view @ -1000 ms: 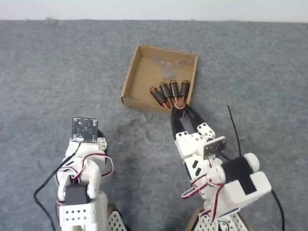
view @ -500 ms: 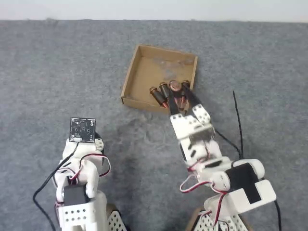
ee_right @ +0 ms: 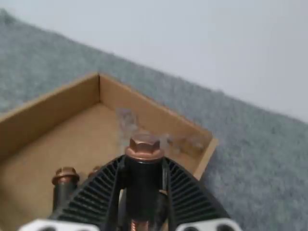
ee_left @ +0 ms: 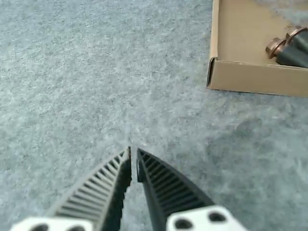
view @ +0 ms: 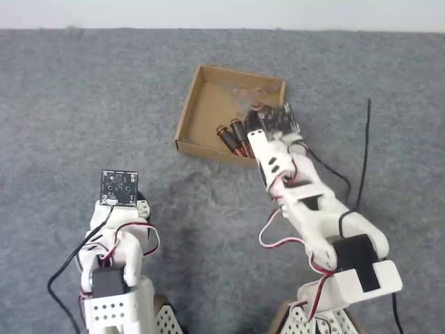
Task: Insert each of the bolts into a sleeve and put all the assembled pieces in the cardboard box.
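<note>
One sleeved bolt (ee_right: 143, 179) held over cardboard box (ee_right: 53, 110).

The right arm (view: 306, 202) stretches over the cardboard box (view: 208, 101) — its wrist above the box's right side, beside two sleeved bolts (view: 229, 140) lying inside. The left arm (view: 115, 236) sits folded, well apart, on the grey desk (view: 83, 104).

Grey tabletop covering (view: 104, 90): fuzzy, felt-like cloth, matt. Shallow brown cardboard box (ee_left: 255, 79): matt paper board, raw cut edges; glossy clear patch (ee_right: 126, 118) on its floor. Copper-coloured hex-head bolt (ee_right: 143, 147): shiny metal. Around it, black cylindrical sleeve (ee_right: 142, 180): smooth, dull sheen, plastic or rubber. Jaws of left gripper (ee_left: 133, 154): black ribbed matt plastic. White arm housing (view: 111, 309): smooth plastic.
</note>
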`<state>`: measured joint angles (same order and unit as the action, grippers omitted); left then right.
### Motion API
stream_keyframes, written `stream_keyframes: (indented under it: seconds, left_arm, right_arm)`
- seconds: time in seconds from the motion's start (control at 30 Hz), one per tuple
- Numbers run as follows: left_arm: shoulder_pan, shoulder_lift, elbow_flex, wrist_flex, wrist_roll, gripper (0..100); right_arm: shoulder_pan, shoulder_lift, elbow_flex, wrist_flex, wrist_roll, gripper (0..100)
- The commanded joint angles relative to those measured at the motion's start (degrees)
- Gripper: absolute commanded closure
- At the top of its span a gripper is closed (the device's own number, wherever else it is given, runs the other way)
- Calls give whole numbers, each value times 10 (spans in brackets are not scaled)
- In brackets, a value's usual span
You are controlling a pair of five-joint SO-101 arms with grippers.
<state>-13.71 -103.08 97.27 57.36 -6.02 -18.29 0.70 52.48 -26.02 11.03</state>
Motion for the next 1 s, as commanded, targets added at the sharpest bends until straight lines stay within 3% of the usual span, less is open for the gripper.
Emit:
stream_keyframes:
  seconds: [0.0, 0.3, 0.5, 0.87, 0.97]
  left_arm:
    - [-4, -10, -7, -1, -5, 983]
    - [-4, -10, -7, -6, -5, 982]
    - [-4, -9, -7, -13, -5, 982]
    - [-4, -9, -7, -17, -5, 981]
    - [-4, -9, -7, -17, -6, 981]
  right_arm:
    - [12, -34, -77, 88, 7, 992]
    - [0, -12, -192, 235, -20, 992]
    - [0, 72, -349, 384, -91, 992]
    - [0, 234, -553, 557, -120, 987]
    - [0, 250, -579, 588, -129, 921]
